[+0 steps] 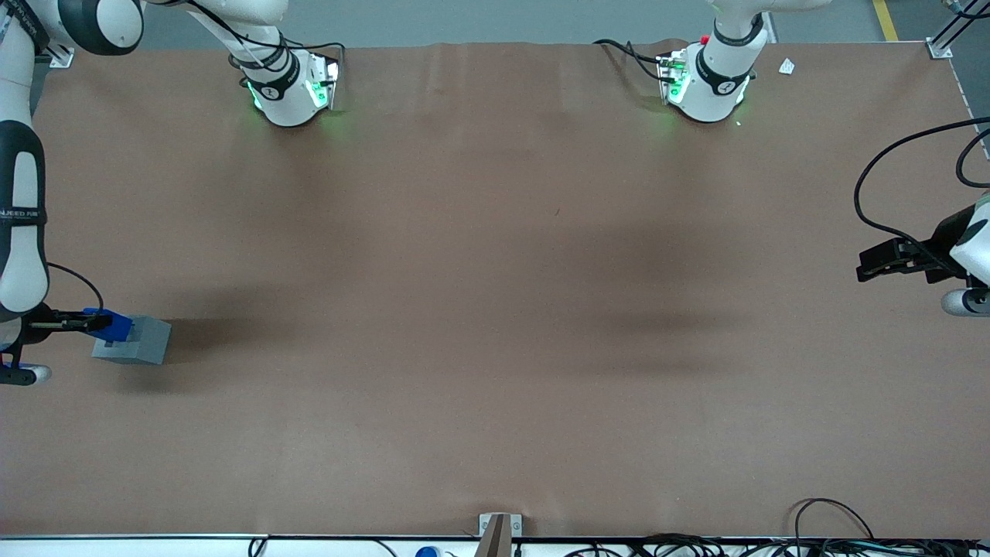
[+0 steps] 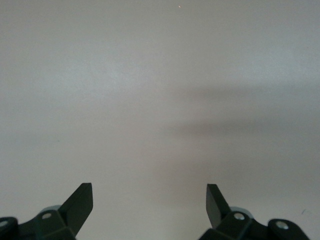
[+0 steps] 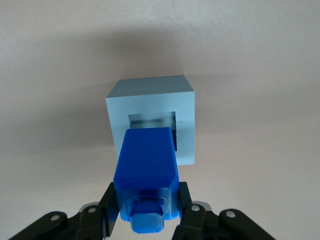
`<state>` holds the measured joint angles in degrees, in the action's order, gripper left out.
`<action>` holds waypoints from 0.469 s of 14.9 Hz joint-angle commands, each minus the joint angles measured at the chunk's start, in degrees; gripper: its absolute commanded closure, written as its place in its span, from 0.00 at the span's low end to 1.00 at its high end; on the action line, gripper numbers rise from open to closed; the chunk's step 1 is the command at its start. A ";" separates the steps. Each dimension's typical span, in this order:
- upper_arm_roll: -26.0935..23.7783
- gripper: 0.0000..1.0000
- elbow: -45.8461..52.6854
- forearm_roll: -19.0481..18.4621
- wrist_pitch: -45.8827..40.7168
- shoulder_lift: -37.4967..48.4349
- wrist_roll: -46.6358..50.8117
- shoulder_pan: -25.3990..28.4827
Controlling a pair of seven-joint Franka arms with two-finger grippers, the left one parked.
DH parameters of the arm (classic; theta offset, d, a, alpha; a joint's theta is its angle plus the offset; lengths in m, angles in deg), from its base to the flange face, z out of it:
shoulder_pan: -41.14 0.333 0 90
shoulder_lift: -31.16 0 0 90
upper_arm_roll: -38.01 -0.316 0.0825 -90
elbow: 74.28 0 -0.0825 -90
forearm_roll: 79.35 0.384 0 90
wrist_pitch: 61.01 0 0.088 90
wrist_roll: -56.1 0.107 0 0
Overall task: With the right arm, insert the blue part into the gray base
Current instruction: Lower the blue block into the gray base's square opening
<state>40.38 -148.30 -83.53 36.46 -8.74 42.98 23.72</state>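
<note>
Blue part (image 3: 146,165): bright blue plastic block, pinched between the two black fingers (image 3: 111,207) of the right arm's gripper (image 3: 147,212). Fingers pressed on its two side faces, so closed onto it, no slack seen.
Blue part, stub: short stub w/ a squarish end poked out of the face turned toward the wrist cam.
Blue part, place: front view showed it (image 1: 113,326) over the gray base, at the base's edge toward the gripper. Wrist view showed its leading end at the socket mouth, covering part of the opening. Couldn't tell if it was touching the base or how far in, if at all.
Gray base (image 1: 135,340): light gray boxy block, sat flat on the brown table cover (image 1: 495,309), at the working arm's end of the table, nearer the front cam than the arm pedestals.
Gray base, socket: square opening in top face (image 3: 150,122), dark inside, partly visible past the blue block.
Right arm (image 1: 19,224): white w/ dark gray panels, came down along the table's edge; thin black cable looped near the wrist.
Gripper (image 1: 77,321): slim, black, just beside the base, fingers pointing nearly straight down, holding the blue block.
Shadow: dark patch on the cover beside the base, toward the parked arm's end.
Table cover: brown, matte, faint creases near the pedestals.
</note>
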 commanded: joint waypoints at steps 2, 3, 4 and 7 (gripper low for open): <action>-0.79 1.00 1.59 -1.19 -0.08 -1.14 -1.30 -0.69; -0.79 1.00 1.59 -1.19 0.09 -1.32 -1.30 -0.69; -0.79 1.00 1.59 -1.19 0.18 -1.41 -1.39 -0.77; -0.79 1.00 1.94 -1.19 0.18 -1.84 -1.48 -0.77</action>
<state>40.38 -148.28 -83.68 37.07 -9.41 42.29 23.72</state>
